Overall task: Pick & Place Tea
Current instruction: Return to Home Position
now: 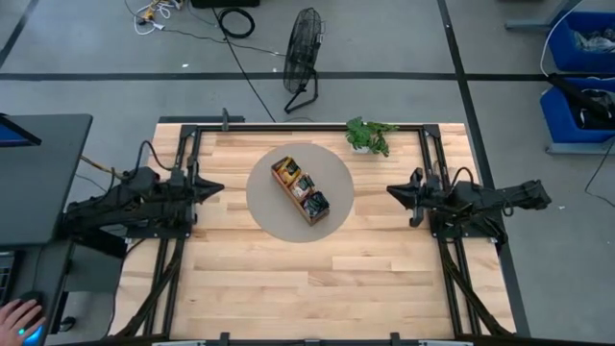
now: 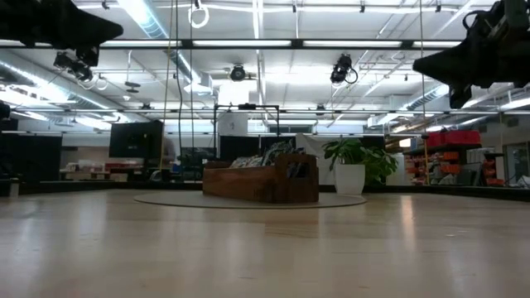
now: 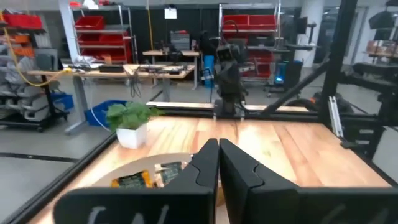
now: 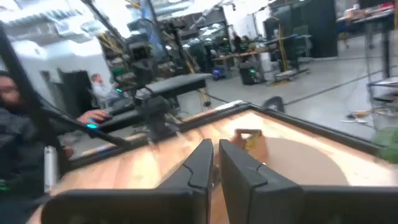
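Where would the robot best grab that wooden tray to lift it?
Probably from above, spanning the wooden tray across its narrow width near the middle. It lies long and diagonal on the round mat, and tea sachets occupy its compartments.

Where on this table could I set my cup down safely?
Free: the table between the round mat and its front edge, also between mat and left hand, mat and right hand. Crowded: tea in the tray; plant behind.
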Controlling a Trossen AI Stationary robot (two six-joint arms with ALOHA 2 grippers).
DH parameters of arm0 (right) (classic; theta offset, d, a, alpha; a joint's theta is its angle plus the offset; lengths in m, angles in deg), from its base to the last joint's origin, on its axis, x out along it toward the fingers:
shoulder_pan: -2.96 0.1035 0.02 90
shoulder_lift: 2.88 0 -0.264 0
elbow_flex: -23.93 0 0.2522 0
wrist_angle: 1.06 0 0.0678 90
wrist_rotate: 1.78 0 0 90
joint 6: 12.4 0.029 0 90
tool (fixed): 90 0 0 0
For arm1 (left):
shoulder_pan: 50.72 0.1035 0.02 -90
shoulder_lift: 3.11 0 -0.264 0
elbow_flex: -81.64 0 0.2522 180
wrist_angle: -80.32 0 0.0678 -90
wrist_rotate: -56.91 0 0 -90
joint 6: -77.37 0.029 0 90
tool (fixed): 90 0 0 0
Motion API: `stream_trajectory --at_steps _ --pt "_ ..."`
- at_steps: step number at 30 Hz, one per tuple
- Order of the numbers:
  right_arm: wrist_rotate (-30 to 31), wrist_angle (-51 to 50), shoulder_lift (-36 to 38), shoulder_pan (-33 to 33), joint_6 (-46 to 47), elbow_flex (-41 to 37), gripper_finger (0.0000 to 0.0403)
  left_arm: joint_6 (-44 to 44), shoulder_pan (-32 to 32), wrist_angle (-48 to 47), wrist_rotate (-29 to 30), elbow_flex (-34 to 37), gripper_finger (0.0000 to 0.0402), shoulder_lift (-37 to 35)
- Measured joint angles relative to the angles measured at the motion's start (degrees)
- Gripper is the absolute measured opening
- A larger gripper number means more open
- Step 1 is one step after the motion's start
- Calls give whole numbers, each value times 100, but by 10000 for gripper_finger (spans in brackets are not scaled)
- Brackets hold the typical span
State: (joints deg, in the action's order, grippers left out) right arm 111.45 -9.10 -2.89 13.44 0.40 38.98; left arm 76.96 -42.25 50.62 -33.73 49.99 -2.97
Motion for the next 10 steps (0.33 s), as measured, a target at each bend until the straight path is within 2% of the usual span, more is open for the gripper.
stream_trajectory --at_steps 4,7,10 --pt "199 -153 5 -17 7 25 34 -83 9 317 -15 242 18 1" --pt "161 -300 1 -17 187 -8 34 -164 4 1690 -123 718 18 92" --pt "131 -250 -5 -17 306 -8 34 -194 4 1903 -155 1099 18 114"
